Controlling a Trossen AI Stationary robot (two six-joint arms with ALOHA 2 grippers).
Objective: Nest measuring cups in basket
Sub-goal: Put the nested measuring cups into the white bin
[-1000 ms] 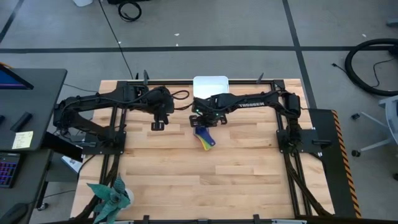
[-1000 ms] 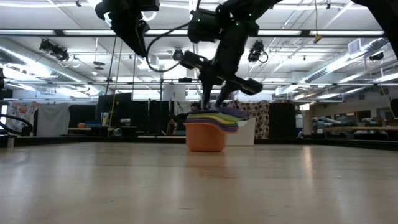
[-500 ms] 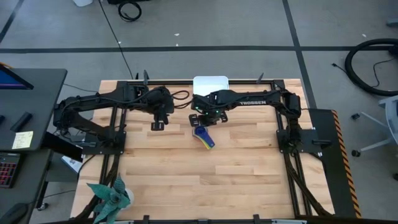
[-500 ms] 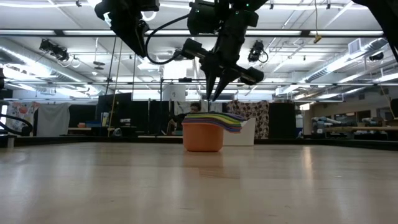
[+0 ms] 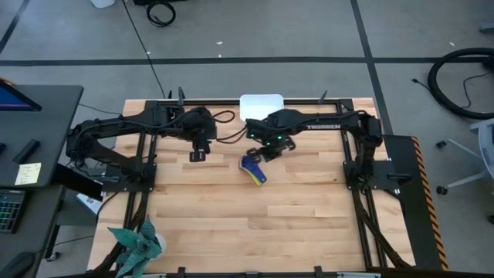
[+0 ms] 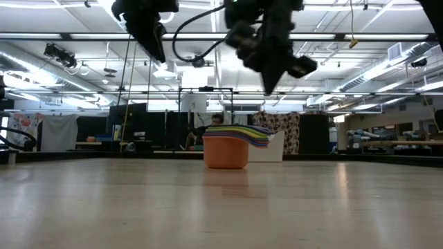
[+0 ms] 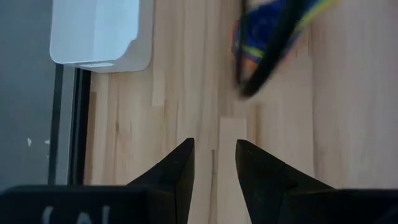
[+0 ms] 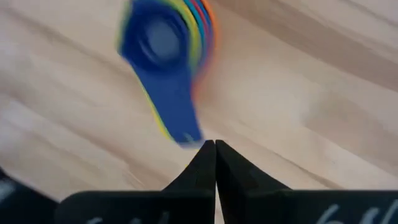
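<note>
The measuring cups (image 5: 252, 168) stand nested in one stack on the table, the orange cup (image 6: 226, 153) at the bottom with its base on the wood and the dark blue one (image 8: 163, 48) on top. Their handles fan out to one side (image 6: 255, 135). The white basket (image 5: 261, 106) sits at the far edge, behind the stack. My right gripper (image 6: 269, 88) hangs shut in the air above the stack, on its right side, and touches nothing. My left gripper (image 5: 197, 153) waits to the left of the stack, raised and open (image 7: 214, 152).
A teal spiky artificial plant (image 5: 139, 245) stands at the table's near left corner. A dark cable (image 7: 273, 50) hangs between my left gripper and the stack. Bare wood lies on the near side of the stack. A person (image 6: 217, 122) shows in the room behind.
My right gripper has risen from the stack's handles and drawn off toward the table's right edge, now well above the cups. The stack has stayed standing on the table.
</note>
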